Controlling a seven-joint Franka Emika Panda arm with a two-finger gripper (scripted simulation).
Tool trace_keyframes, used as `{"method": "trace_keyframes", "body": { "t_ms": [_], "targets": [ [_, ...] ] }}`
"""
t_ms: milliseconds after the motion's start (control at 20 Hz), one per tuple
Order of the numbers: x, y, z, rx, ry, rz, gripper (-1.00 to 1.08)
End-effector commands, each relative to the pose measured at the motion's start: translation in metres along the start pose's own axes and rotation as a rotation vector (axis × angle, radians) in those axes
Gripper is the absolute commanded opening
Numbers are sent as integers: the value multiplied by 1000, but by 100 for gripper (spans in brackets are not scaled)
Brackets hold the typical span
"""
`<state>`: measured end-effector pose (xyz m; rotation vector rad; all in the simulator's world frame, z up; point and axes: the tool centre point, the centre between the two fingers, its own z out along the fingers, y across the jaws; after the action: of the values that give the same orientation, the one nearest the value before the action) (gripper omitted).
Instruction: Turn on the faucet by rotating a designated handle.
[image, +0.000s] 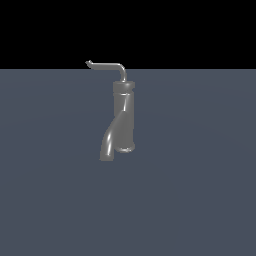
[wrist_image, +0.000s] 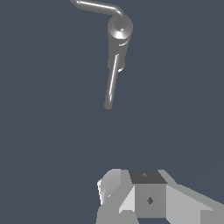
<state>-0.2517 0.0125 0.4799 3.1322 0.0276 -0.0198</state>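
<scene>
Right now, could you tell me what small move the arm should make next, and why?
Probably bring the hand toward the handle. The wrist view shows the hand well short of the faucet, touching nothing, while the thin bent handle sticks out sideways from its top.

Plain dark blue-grey floor (image: 200, 200) fills both views, flat and unmarked; black backdrop (image: 200, 30) above it in exterior view.

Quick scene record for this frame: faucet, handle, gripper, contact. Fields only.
faucet: grey metal faucet, upright on the flat grey surface
spout: curves down toward the exterior view's left
handle: thin bent rod on top, reaching toward the exterior view's left, tip upturned
gripper: only in the wrist view, well short of the faucet; open or shut unclear
contact: none
</scene>
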Motion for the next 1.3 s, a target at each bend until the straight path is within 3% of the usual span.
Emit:
{"method": "trace_keyframes", "body": {
  "t_ms": [0,750,1250],
  "targets": [
    [0,0,0,0,0,0,-100],
    [7,5,1,27,-6,2,-100],
    [27,2,2,52,-11,93,-100]
  ]
}}
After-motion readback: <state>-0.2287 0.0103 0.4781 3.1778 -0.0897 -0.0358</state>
